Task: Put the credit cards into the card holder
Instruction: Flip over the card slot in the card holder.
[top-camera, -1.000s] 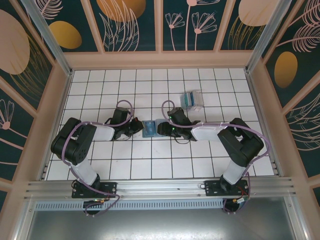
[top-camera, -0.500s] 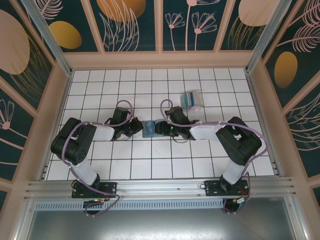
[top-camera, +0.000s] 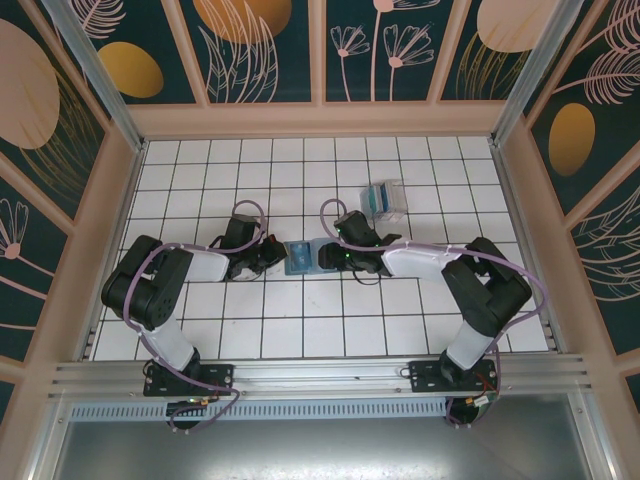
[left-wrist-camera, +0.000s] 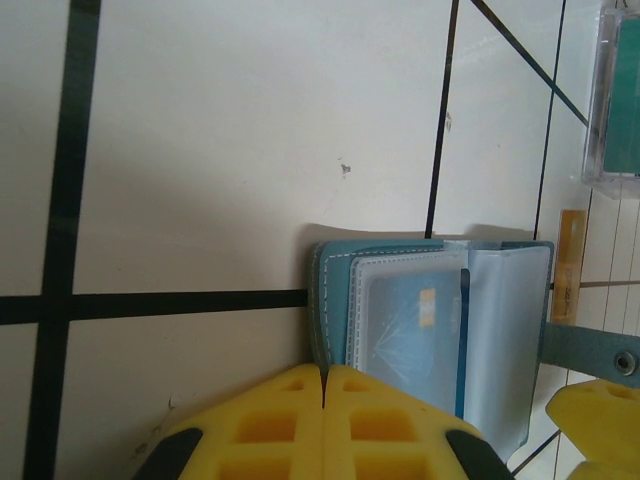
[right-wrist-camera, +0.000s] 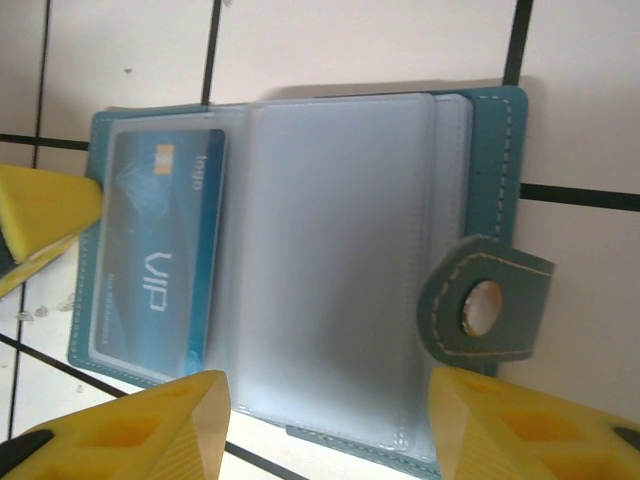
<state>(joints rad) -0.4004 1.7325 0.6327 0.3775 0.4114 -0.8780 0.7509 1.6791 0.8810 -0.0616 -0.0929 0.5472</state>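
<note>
Counted on the table: 1 card holder (right-wrist-camera: 340, 260), lying open, with 1 snap tab (right-wrist-camera: 485, 300). 1 blue card (right-wrist-camera: 160, 250) in its sleeve. 1 clear box (top-camera: 385, 200), with teal cards stacked inside, number unreadable. 2 arms, 2 claws: left claw (left-wrist-camera: 323, 385), right claw (right-wrist-camera: 330, 420).
</note>
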